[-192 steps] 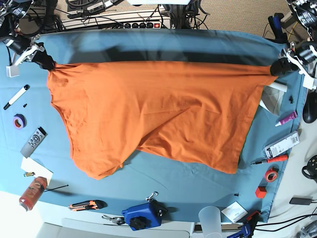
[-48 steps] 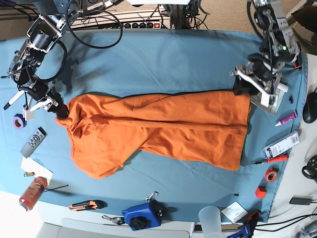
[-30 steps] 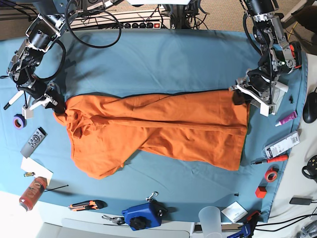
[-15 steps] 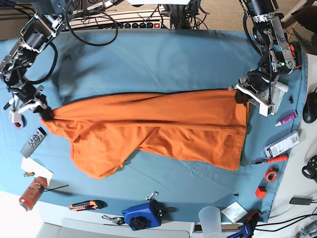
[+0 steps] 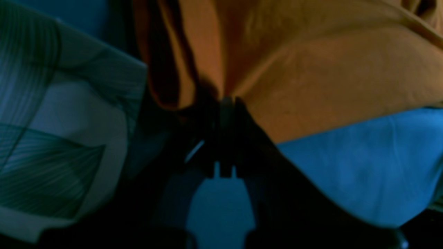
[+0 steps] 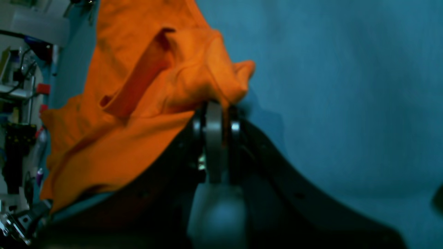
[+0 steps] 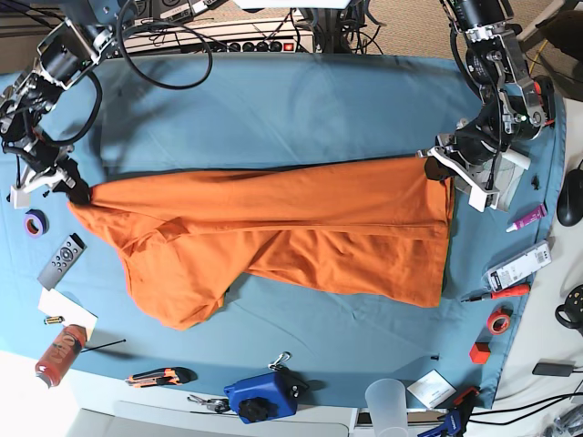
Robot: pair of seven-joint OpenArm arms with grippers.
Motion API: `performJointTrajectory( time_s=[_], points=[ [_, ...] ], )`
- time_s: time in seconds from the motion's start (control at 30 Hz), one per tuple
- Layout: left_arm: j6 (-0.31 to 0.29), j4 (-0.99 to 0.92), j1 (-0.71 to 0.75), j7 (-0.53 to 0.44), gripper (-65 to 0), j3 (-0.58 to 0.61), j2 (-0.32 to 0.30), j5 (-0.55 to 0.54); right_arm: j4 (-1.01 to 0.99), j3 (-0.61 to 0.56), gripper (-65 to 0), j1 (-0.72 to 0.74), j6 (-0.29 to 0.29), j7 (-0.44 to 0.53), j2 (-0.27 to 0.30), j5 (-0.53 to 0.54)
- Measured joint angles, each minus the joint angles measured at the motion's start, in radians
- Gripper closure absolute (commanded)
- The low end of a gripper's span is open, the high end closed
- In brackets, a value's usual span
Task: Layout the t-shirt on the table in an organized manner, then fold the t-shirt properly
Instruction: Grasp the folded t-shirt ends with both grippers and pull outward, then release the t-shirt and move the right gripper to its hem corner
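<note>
T-shirt [image 7: 273, 232] taut between both clamped tools, on table [image 7: 301, 109]

- The left tool [image 7: 441, 170] is closed tight on a corner of the t-shirt [image 7: 273, 232]; its arm bends down from above with the wrist turned inward.
- The right tool [image 7: 75, 191] is also closed, pinching the opposite corner; its arm is stretched low, with cables looping behind it.
- Both tools stand well apart.
</note>
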Motion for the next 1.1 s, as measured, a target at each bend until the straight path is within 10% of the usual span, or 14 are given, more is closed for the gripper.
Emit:
performJointTrajectory(
  time_s=[1.1],
  points=[
    [-0.083, 0.172, 0.239, 0.122, 0.0, -0.158, 0.000, -0.118, 0.249, 0.080, 0.0, -0.433, 0.000, -0.082, -0.003, 0.114]
  ],
)
